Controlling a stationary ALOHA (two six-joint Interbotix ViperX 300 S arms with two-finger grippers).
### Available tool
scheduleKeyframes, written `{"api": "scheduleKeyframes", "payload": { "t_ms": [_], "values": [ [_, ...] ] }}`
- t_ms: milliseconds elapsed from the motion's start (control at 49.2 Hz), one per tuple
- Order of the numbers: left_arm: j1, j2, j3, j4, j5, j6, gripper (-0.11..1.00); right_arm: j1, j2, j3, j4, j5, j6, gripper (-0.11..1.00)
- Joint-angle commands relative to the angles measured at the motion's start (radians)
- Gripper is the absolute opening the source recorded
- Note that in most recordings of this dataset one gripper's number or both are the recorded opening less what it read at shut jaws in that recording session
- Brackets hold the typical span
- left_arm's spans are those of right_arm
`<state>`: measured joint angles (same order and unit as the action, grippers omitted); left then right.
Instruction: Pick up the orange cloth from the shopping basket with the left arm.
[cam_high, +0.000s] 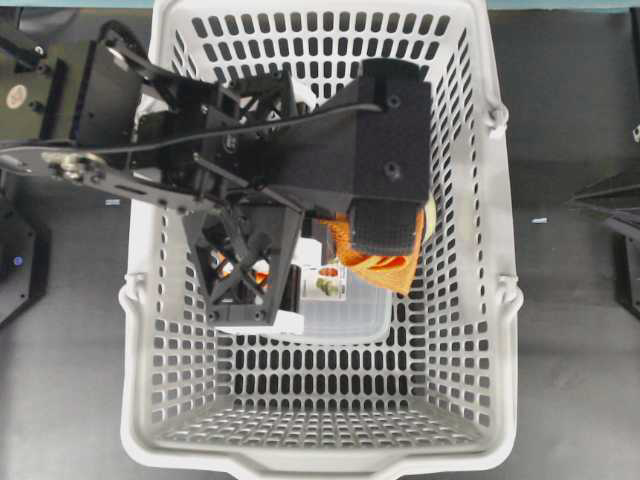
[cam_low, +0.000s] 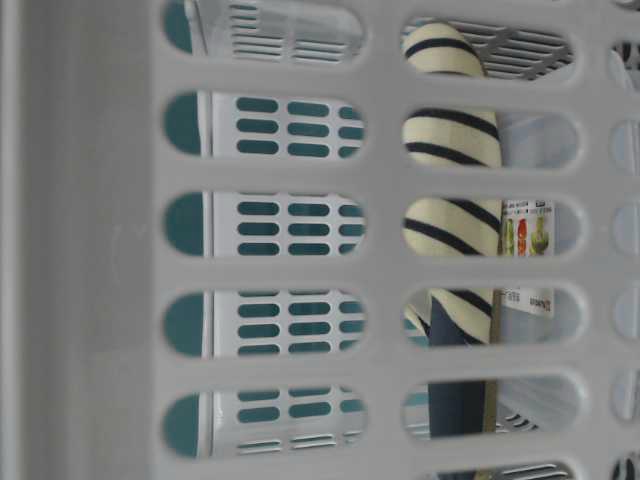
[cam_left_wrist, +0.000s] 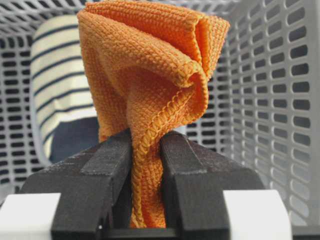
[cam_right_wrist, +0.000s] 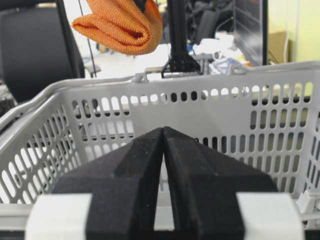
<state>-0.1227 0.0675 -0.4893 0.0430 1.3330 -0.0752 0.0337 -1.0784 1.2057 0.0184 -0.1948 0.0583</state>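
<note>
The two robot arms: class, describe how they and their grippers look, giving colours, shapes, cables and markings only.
The left arm is black, made of flat plates and open lattice struts, with a thin dark cable along it. Its left gripper has two blocky black fingers with white bands at their bases. The right gripper looks much the same: black, grainy, wedge-shaped fingers tapering to a point, with white bands lower down.
</note>
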Motion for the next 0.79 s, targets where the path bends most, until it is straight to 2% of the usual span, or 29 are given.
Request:
{"api": "scheduleKeyframes", "payload": {
  "t_ms": [0,772],
  "values": [
    [0.002,-0.014,-0.032,0.003,-0.002,0.0,0.12,0.0,0.006,-0.008,0.005,-0.003,0.002,0.0],
    [0.003,-0.012,-0.032,0.003,-0.002,-0.002,0.12,0.002,0.005,-0.002,0.005,-0.002,0.002,0.0]
  ]
}}
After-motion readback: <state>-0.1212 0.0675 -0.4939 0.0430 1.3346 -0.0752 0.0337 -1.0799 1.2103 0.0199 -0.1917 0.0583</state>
